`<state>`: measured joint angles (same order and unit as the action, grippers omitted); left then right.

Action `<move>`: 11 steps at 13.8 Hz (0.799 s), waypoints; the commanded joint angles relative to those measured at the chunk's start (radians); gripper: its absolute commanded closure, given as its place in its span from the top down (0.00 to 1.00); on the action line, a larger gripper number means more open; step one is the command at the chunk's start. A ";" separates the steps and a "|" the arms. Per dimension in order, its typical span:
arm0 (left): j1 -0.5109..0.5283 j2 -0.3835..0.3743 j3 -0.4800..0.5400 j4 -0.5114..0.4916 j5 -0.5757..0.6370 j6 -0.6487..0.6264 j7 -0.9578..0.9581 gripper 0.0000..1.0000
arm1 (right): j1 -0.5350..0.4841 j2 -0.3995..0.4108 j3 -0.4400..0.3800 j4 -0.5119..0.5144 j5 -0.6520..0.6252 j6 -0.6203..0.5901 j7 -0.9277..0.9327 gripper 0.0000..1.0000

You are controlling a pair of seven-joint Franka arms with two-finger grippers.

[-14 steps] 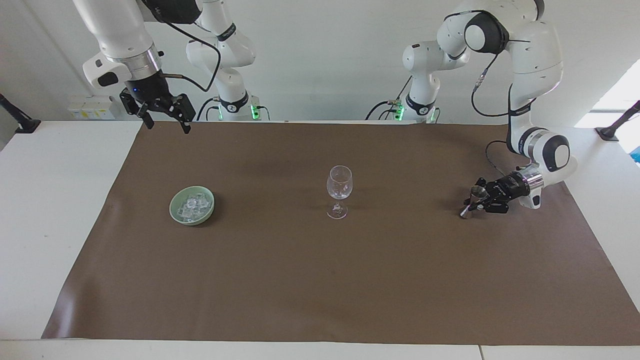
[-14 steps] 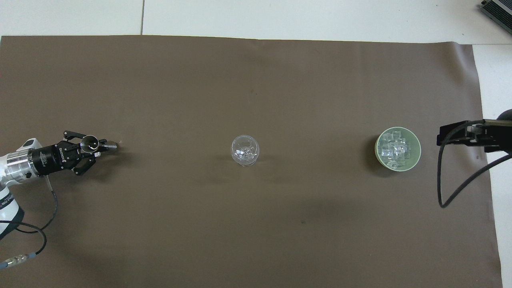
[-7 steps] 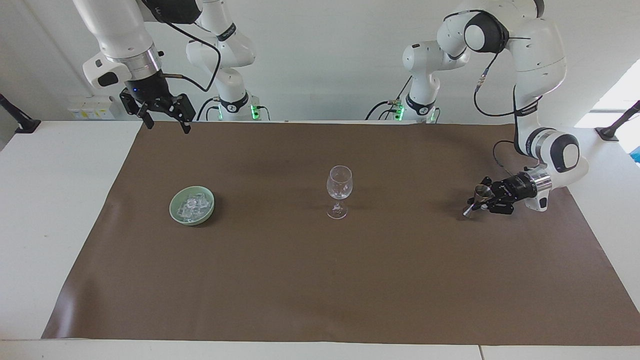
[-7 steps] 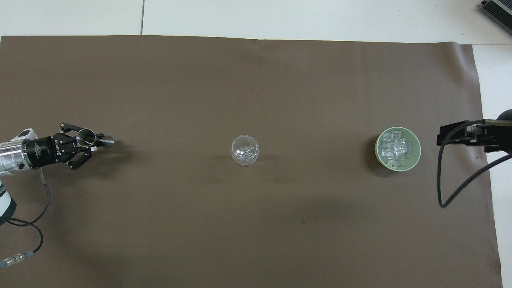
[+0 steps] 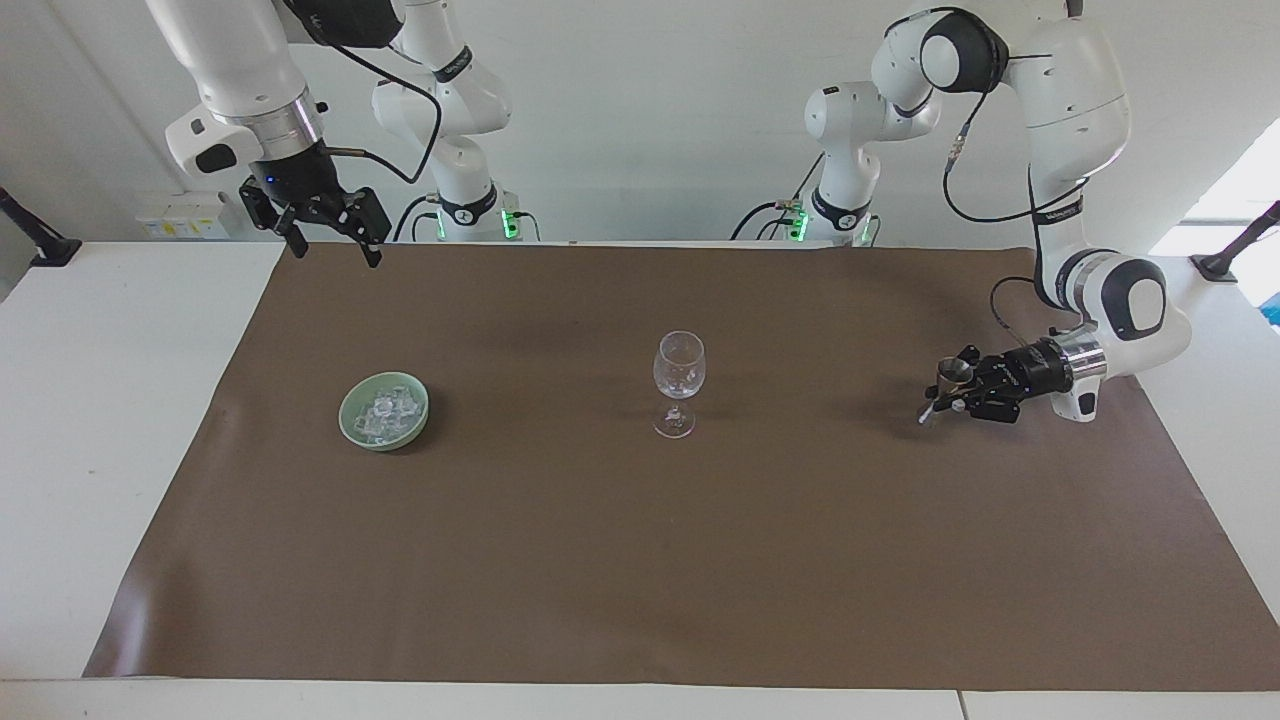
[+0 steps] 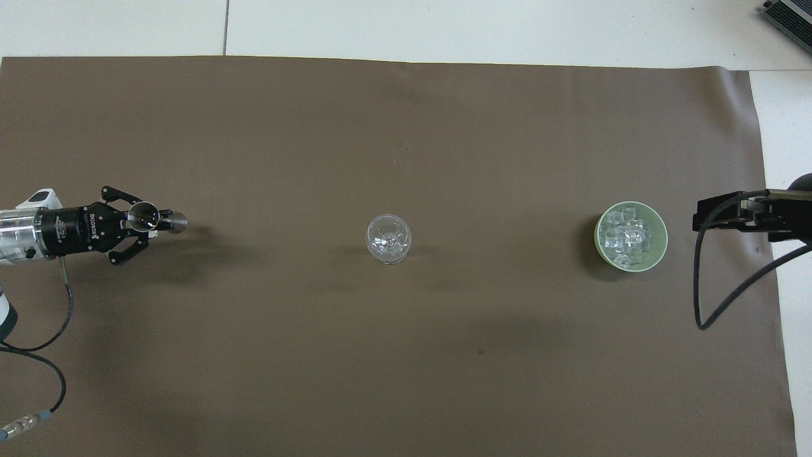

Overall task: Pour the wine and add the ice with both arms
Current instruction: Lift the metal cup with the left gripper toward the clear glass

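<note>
right gripper (image 6: 701,219) half out of frame

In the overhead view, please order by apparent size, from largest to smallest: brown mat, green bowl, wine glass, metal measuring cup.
1. Brown mat
2. Green bowl
3. Wine glass
4. Metal measuring cup, raised in the left gripper, so nearer the camera, yet smallest.

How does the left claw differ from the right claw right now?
The left claw hangs low over the brown mat at its own end, pointing sideways toward the wine glass; the right claw waits high, pointing down. The left claw is shut on a small metal measuring cup; the right claw is open and holds nothing. Both are black and two-fingered.
</note>
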<state>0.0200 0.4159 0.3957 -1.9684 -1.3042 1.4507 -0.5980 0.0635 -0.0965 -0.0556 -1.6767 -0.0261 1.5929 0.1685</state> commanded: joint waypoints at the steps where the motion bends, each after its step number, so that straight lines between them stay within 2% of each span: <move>1: -0.032 -0.066 0.017 -0.013 0.036 -0.015 -0.060 0.00 | -0.002 -0.008 -0.001 -0.006 0.009 -0.007 -0.026 1.00; 5: -0.095 -0.143 0.012 -0.035 0.042 -0.018 -0.120 0.00 | -0.002 -0.008 -0.001 -0.006 0.009 -0.007 -0.026 1.00; 11: -0.193 -0.203 0.008 -0.069 0.017 -0.021 -0.209 0.00 | -0.002 -0.008 -0.001 -0.006 0.009 -0.007 -0.026 1.00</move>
<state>-0.1391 0.2640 0.3912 -1.9941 -1.2781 1.4331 -0.7725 0.0635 -0.0965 -0.0556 -1.6767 -0.0261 1.5929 0.1685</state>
